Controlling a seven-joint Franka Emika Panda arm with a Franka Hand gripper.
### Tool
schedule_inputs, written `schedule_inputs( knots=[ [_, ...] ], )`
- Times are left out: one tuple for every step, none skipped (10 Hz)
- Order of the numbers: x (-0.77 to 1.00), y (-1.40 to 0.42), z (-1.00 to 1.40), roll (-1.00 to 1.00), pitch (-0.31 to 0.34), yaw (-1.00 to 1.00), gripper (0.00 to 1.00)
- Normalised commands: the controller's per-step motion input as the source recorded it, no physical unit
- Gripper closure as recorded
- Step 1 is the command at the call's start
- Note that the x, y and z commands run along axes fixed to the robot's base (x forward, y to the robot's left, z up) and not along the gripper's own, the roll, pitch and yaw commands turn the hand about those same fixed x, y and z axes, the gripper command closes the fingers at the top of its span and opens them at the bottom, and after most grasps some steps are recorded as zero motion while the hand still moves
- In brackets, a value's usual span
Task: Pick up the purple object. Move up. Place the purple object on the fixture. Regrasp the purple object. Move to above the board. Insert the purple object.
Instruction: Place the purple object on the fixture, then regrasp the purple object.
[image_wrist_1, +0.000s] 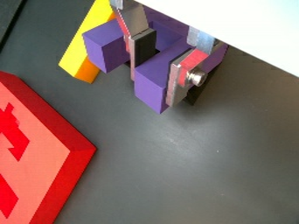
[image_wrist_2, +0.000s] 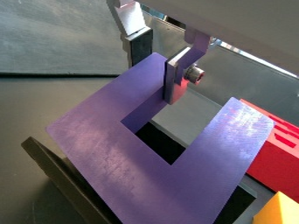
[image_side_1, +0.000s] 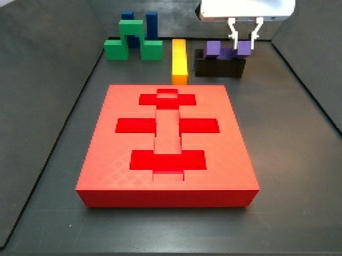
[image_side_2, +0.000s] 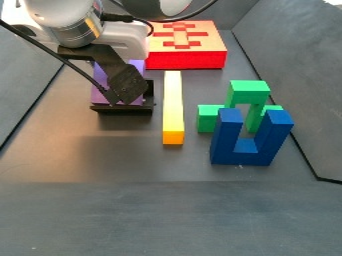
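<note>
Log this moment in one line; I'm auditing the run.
gripper: at fixture, straddling one prong | purple object: on fixture | board: slots empty

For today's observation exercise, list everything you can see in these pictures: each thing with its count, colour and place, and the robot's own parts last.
purple object: one, purple, on the fixture, one prong between the fingers.
fixture: one, black, on the floor beside the yellow bar.
board: one, red, with recessed cut-outs, on the floor.
yellow bar: one, yellow, between fixture and green block.
green block: one, green, beside the blue block.
blue block: one, blue, U-shaped.
gripper: one, silver fingers astride a prong of the purple object; grip unclear.
</note>
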Motion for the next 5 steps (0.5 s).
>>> schedule_inputs(
  knots=[
    [0.0, 0.0, 0.0, 0.0, 0.0, 0.0, 1.0],
    [0.0, 0.0, 0.0, 0.0, 0.0, 0.0, 0.0],
    [-0.03, 0.0, 0.0, 0.0, 0.0, -0.01, 0.0],
    [0.0, 0.0, 0.18, 0.05, 0.086, 0.0, 0.0],
    [-0.05, 0.0, 0.79, 0.05, 0.1, 0.02, 0.0]
  ],
)
